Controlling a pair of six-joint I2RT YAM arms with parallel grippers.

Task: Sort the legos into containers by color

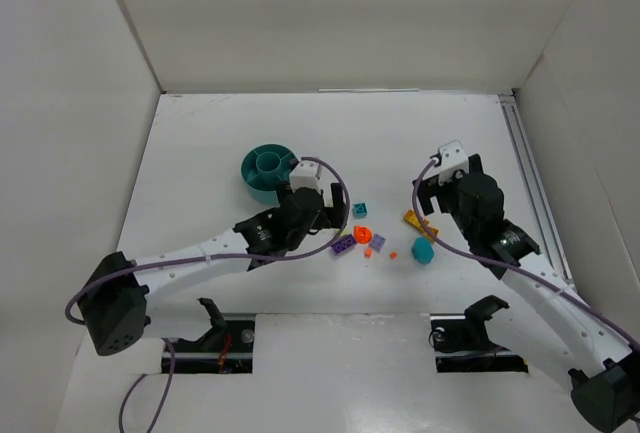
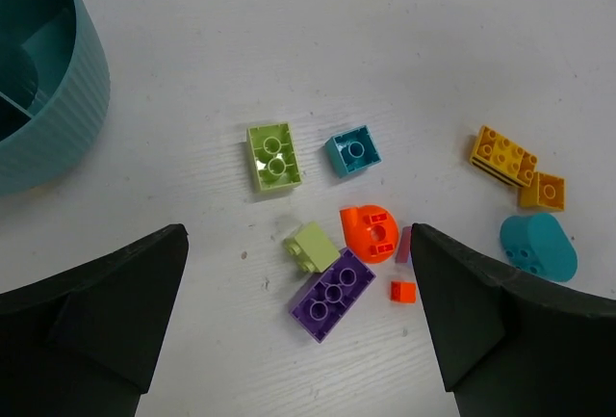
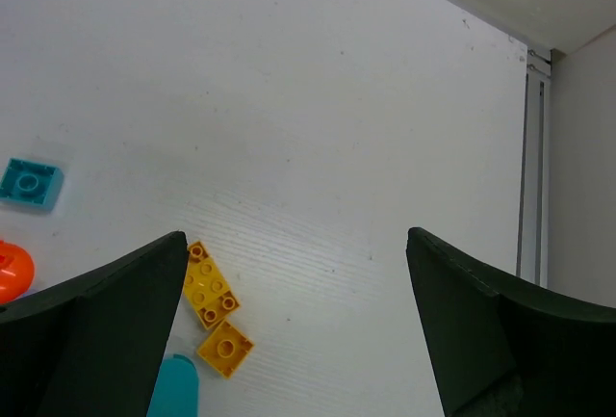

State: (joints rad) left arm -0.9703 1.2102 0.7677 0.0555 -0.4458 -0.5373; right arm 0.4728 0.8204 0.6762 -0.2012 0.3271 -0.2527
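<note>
Though the small plastic lego bricks [image 1: 365, 240] lie scattered mid-worktop toward the near edge, the round teal plastic dish [image 1: 268, 173], left of them, looks unfilled. The left pincer [image 2: 298, 287] hangs spread over a purple brick [image 2: 333, 294]; the right pincer [image 3: 296, 311] is spread, empty, by yellow bricks [image 3: 210, 292]. Sorting seems barely begun: next, lower and pinch one piece. No writing readable.

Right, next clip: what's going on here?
This is color sorting of lego pieces. The left end effector hovers open over a purple brick and an orange round piece; the right end effector hovers open near two yellow bricks. Nothing is gripped, and every piece in view lies on the table, outside the teal dish.
</note>
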